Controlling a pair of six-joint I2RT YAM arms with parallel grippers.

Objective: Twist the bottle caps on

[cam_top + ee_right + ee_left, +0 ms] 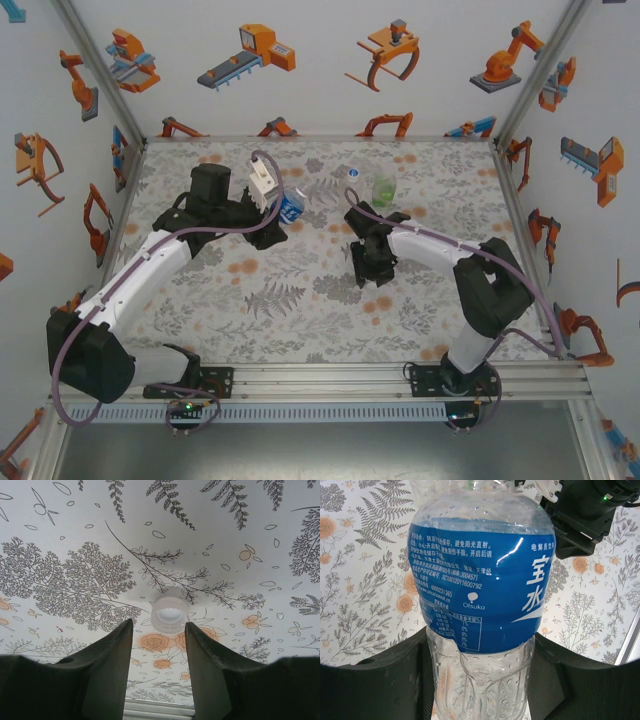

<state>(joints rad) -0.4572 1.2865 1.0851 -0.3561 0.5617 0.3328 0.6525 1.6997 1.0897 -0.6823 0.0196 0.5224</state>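
The task is judged to be at an early stage, since at least one cap is not yet on; a small round white plastic screw cap is seen lying loose on the floral-patterned table, at the centre of the right wrist view, just beyond the tips of the right jaws, which are spread with nothing between them and touch nothing; the clear plastic bottle with the blue label is pinched low on its body by the left jaws, upper centre of the overhead view; its neck is cut off or hidden, so whether it is capped cannot be told; the green-tinted transparent bottle is stood apart to its right, ungripped; the cap is yet to be picked up, carried to a neck and twisted home.
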